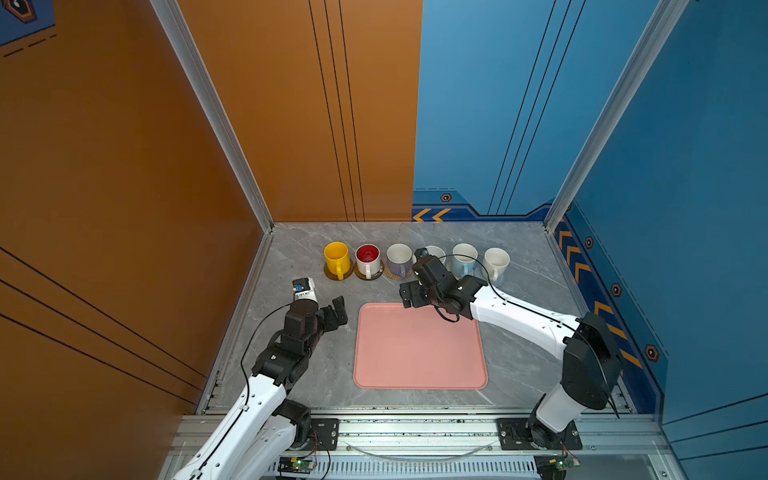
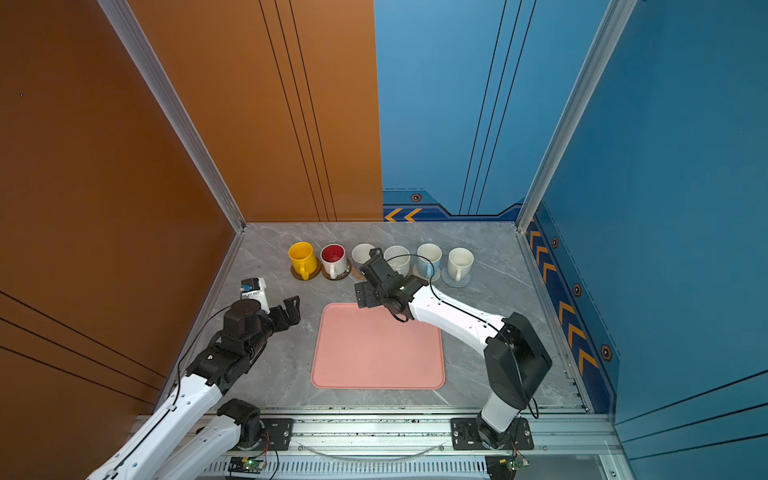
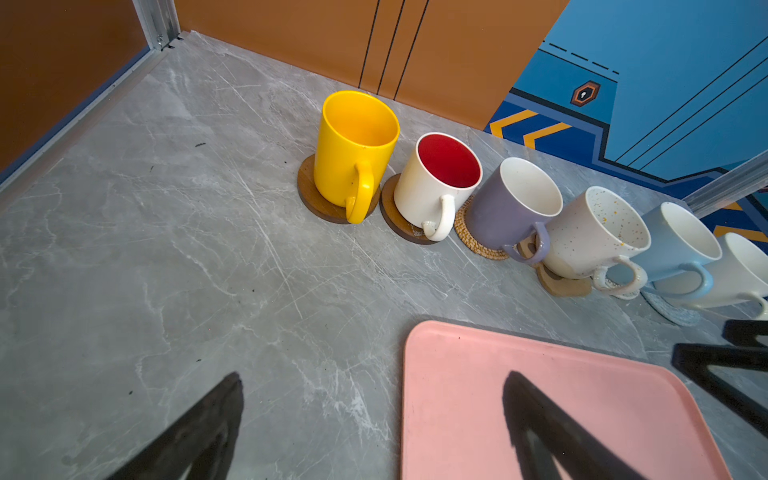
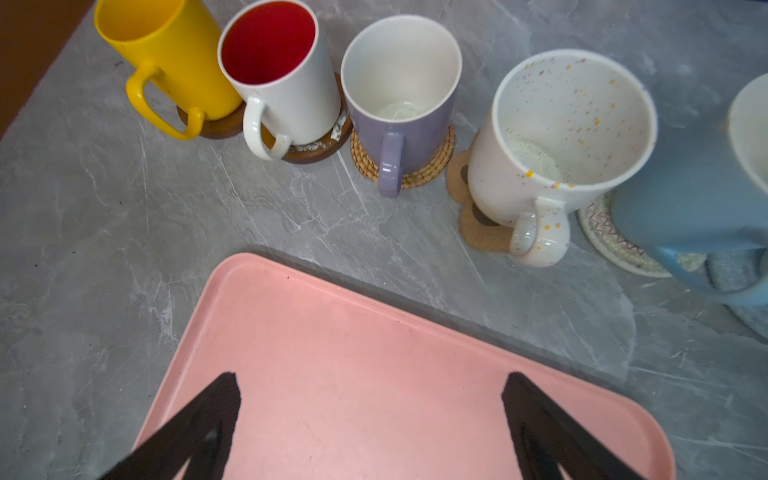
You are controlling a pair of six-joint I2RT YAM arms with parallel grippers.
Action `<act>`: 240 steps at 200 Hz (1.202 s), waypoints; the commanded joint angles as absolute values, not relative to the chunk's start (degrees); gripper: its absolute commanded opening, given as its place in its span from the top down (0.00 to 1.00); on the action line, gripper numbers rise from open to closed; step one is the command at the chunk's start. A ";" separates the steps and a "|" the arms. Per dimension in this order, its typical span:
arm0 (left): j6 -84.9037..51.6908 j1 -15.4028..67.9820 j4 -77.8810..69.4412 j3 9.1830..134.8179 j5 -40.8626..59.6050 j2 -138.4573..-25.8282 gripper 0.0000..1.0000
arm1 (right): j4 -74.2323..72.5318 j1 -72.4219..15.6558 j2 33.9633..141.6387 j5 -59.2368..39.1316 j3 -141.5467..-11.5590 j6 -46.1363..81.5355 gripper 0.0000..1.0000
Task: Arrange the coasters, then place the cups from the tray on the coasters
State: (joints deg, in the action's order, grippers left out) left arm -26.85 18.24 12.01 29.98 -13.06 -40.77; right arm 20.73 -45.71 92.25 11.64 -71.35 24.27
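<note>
Right wrist view: the right hand (image 4: 372,380) hangs with its fingers spread wide, gripping nothing, and the pink tray (image 4: 332,324) lies beneath them. Ahead of the hand, past the tray's rim, the cups stand in a crosswise row on the tabletop (image 4: 124,249). All are upright, mouths up, with handles turned back toward the hand.

- The yellow cup (image 4: 178,62) is on a brown disc (image 4: 224,126).
- The red-lined cup (image 4: 291,104) is on a second disc (image 4: 316,153).
- The lavender cup (image 4: 428,133) is on a tan woven coaster (image 4: 432,166).
- The speckled cup (image 4: 519,178) is on a paw coaster (image 4: 482,237).
- The blue cup (image 4: 685,208) is on a cream coaster (image 4: 602,237).

This view cuts off the row's right end. The left wrist view shows the white cup (image 3: 739,274) there, on a blue woven coaster (image 3: 677,316). The left hand (image 3: 372,378) is equally spread and empty. It hovers above the tabletop with the tray just to its right and the row ahead. In both top views the right arm (image 1: 511,311) covers part of the row's middle.
</note>
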 commanded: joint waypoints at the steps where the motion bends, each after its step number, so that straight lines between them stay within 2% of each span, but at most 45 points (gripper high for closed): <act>1: -27.51 17.66 12.44 28.64 -15.20 -39.57 0.02 | 11.80 -45.88 86.84 17.08 -66.01 22.23 0.04; 69: -27.24 17.84 12.49 27.79 -18.20 -39.20 0.02 | -3.50 -45.69 73.05 27.94 -48.37 17.40 0.04; 80: -27.13 17.84 12.59 27.78 -18.78 -39.17 0.02 | -6.04 -45.68 70.80 29.65 -45.51 15.58 0.00; 124: -25.13 18.11 12.58 28.68 -20.34 -39.15 0.02 | -14.07 -44.45 62.05 35.59 -34.98 11.78 0.00; 151: -22.35 18.37 12.26 28.72 -23.49 -39.06 0.02 | -11.68 -40.63 56.41 34.71 -31.97 12.12 0.00; 180: -19.03 18.85 11.33 27.41 -28.56 -39.22 0.02 | -7.07 -32.77 51.38 32.75 -30.53 12.17 0.00; 217: -16.23 19.17 -3.18 20.48 -32.90 -38.52 0.02 | -6.31 -24.19 46.35 32.54 -26.61 14.38 0.00; 240: -12.03 19.17 -8.00 18.48 -36.32 -38.75 0.02 | -6.26 -18.26 45.35 27.74 -24.84 15.91 0.00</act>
